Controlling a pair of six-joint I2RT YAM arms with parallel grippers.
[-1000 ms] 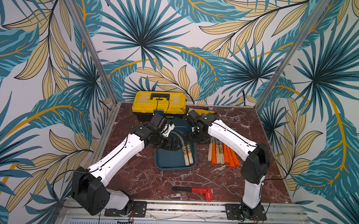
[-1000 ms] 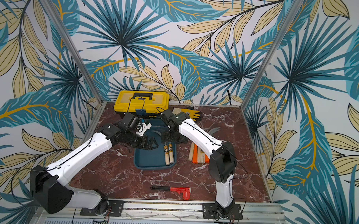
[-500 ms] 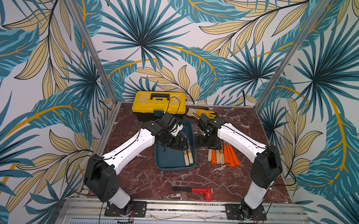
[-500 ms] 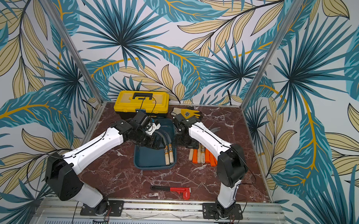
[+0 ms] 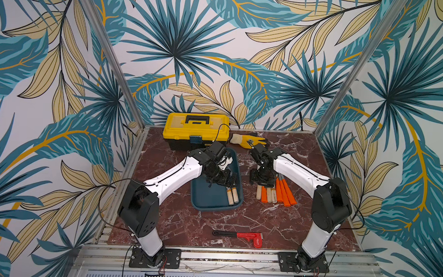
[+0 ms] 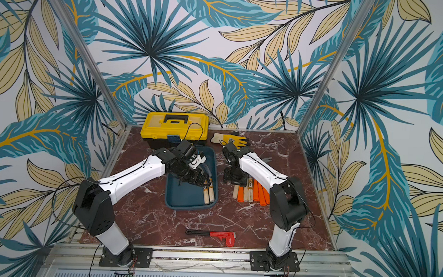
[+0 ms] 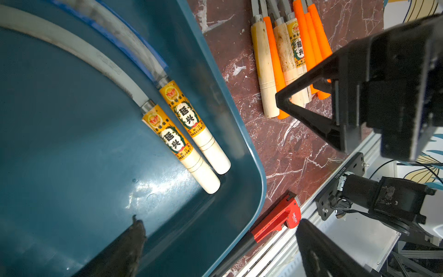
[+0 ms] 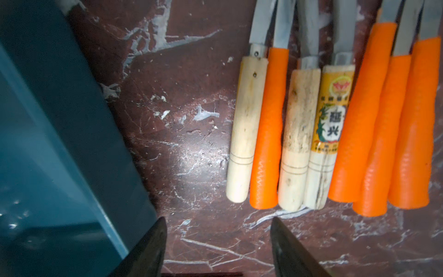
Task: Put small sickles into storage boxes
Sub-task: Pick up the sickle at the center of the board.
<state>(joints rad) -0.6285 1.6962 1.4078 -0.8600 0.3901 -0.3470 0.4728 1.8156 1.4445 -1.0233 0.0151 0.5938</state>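
The dark teal storage box (image 5: 206, 194) (image 6: 184, 195) lies mid-table. Two small sickles (image 5: 232, 195) (image 7: 184, 134) with pale labelled handles lie side by side along its right wall. Several more sickles (image 5: 276, 194) (image 8: 311, 132), some wooden and some orange handled, lie in a row on the table just right of the box. My left gripper (image 5: 220, 179) (image 7: 220, 223) hangs open and empty over the box floor (image 7: 72, 144). My right gripper (image 5: 262, 177) (image 8: 218, 220) is open over bare table, between the box wall (image 8: 72, 108) and the leftmost wooden handle.
A yellow toolbox (image 5: 195, 130) stands at the back behind the box. A yellow work glove (image 5: 248, 140) lies beside it. A red pipe wrench (image 5: 245, 237) (image 7: 275, 220) lies near the front edge. The side walls stand close on both sides.
My right gripper has left the far end of the box and moved right and forward to the row of sickles. My left gripper has moved right, over the box.
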